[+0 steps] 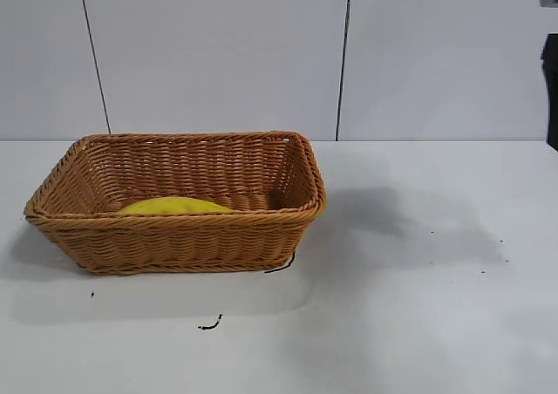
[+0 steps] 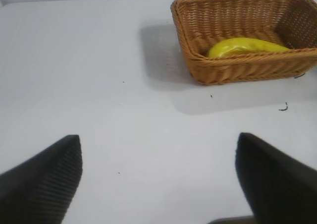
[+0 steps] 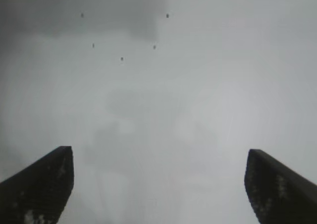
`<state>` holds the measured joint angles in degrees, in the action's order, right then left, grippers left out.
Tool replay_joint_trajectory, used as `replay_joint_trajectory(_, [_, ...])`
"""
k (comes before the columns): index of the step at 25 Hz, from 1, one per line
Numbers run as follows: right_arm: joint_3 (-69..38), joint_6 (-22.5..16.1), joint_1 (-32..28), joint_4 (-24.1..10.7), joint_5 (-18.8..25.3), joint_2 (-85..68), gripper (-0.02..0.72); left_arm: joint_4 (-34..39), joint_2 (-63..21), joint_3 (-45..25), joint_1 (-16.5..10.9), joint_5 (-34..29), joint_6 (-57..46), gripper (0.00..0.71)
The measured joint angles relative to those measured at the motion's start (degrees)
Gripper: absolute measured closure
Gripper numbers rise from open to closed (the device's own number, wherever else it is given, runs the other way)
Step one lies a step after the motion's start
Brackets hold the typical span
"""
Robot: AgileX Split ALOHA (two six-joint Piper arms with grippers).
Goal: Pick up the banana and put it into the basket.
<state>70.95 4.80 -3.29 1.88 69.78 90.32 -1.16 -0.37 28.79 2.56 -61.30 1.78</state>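
Note:
The tan wicker basket [image 1: 179, 204] stands on the white table at the left, and the yellow banana [image 1: 174, 206] lies inside it against the near wall. The left wrist view shows the same basket [image 2: 247, 65] with the banana [image 2: 245, 46] in it, well away from my left gripper [image 2: 158, 147], which is open over bare table with nothing between its fingers. My right gripper [image 3: 159, 157] is open too, empty, hanging over bare white table. Only a dark piece of the right arm [image 1: 551, 89] shows at the exterior view's right edge.
A short black mark [image 1: 209, 325] lies on the table in front of the basket, and another [image 1: 281, 265] sits at the basket's right front corner. Small dark specks [image 3: 122, 59] dot the table under the right gripper. A pale panelled wall stands behind.

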Motion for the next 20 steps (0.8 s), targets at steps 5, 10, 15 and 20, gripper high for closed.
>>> replay_joint_trajectory(5, [-12.45,0.97,0.00,0.13,0.00,-16.13,0.069,0.00,0.00,0.00,0.00,0.00,0.00,0.075])
replay_joint_trajectory(10, [-21.63,2.81,0.00,0.19,0.04,-30.34,0.069,0.00,0.00,0.00,0.00,0.00,0.00,0.075])
replay_joint_trajectory(15, [-30.38,3.00,0.00,0.58,-5.23,-43.16,0.069,0.00,0.00,0.00,0.00,0.00,0.00,0.075])
replay_joint_trajectory(20, [-39.55,3.00,0.00,1.06,-7.99,-54.58,0.069,0.00,0.00,0.00,0.00,0.00,0.00,0.075])
